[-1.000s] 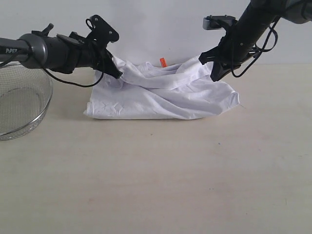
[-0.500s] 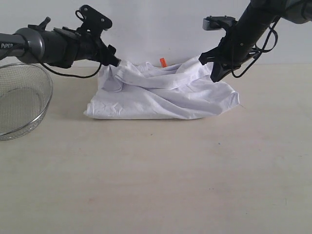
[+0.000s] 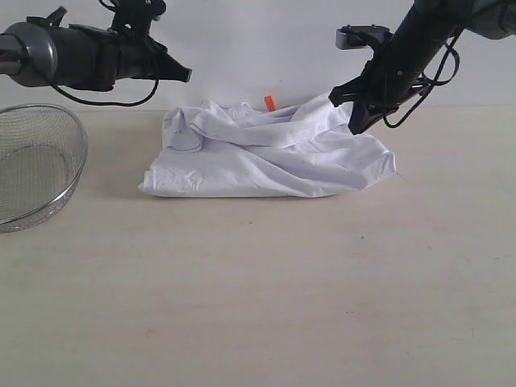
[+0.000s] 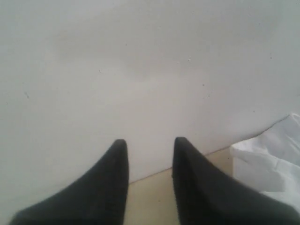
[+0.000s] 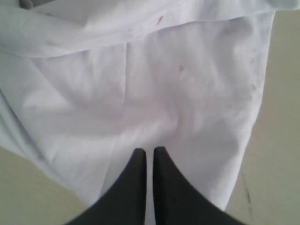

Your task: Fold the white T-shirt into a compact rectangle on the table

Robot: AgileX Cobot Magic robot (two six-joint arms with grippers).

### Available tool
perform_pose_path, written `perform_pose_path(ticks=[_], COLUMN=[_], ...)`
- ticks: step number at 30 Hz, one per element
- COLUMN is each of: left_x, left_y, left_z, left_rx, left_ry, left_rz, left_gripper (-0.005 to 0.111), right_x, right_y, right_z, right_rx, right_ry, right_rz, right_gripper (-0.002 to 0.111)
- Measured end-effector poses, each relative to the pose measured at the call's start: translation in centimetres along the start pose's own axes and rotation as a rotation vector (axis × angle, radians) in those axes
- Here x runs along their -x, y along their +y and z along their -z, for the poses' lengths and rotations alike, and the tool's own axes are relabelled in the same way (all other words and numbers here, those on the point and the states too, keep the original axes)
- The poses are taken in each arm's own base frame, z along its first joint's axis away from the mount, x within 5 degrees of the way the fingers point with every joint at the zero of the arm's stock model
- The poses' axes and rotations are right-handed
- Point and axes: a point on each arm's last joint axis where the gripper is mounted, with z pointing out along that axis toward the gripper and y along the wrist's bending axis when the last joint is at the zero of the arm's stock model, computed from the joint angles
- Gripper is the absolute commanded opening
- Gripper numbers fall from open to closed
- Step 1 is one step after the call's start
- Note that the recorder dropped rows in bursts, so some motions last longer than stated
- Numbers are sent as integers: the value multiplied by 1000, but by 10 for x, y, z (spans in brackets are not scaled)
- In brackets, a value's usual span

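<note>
Black fingers (image 5: 138,178) of the right gripper (image 5: 149,150) are pressed together, tips down above the white T-shirt (image 3: 266,157) at the corner farthest from the basket. No layer is nipped between them. The left gripper (image 4: 150,140) has its fingers a narrow way apart with nothing in them. It hangs above and just off the shirt's opposite, basket-side corner, facing the wall (image 4: 140,56).

The shirt lies bunched in a rough, lumpy block on the table (image 3: 258,322), creases running slantwise across its top.

We judge the main risk to be a one-sided pull. If the right tips drag or lift while the left holds nothing, the thin cloth could skew, slide or spill its layers open. A pinch on the top layer alone would peel it from those beneath. The wire basket (image 3: 76,137) stands well apart from the shirt and seems no hazard.

As for writing, the orange neck tag (image 3: 270,102) pokes up at the shirt's far edge, too small to read. Only faint red flecks (image 5: 159,19) show on the cloth, with no legible lettering anywhere.
</note>
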Motion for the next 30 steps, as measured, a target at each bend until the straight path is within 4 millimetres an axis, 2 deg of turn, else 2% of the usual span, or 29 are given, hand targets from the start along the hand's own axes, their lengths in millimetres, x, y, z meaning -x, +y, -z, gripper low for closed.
perform_pose_path(ticks=[3, 5, 7, 9, 11, 16, 20, 26, 30], left_x=[7, 6, -7, -28, -45, -49, -51, -73, -84], left_y=[1, -4, -14, -24, -36, -45, -48, -60, -64], left_z=[21, 38, 49, 54, 61, 66, 67, 62, 59], left_rx=[-39, -127, -231, -293, -392, -481, -509, -585, -593], left_ry=[21, 37, 60, 112, 145, 146, 165, 272, 320], left_rz=[43, 52, 49, 45, 78, 116, 112, 134, 134], left_gripper=[4, 4, 4, 4, 4, 4, 4, 4, 4], right_x=[-1, -1, -1, -1, -5, -9, -7, -6, -8], right_y=[-1, 0, 0, 2, 1, -4, -6, -8, -11], right_z=[0, 0, -1, -6, -25, -48, -50, -51, -62], right_rx=[-6, -4, 6, 43, 85, 95, 84, 66, 59], right_ry=[6, 11, 9, 12, 34, 50, 19, 8, 13], right_rz=[3, 3, -4, -21, -48, -79, -97, -128, -140], right_gripper=[0, 0, 0, 0, 0, 0, 0, 0, 0])
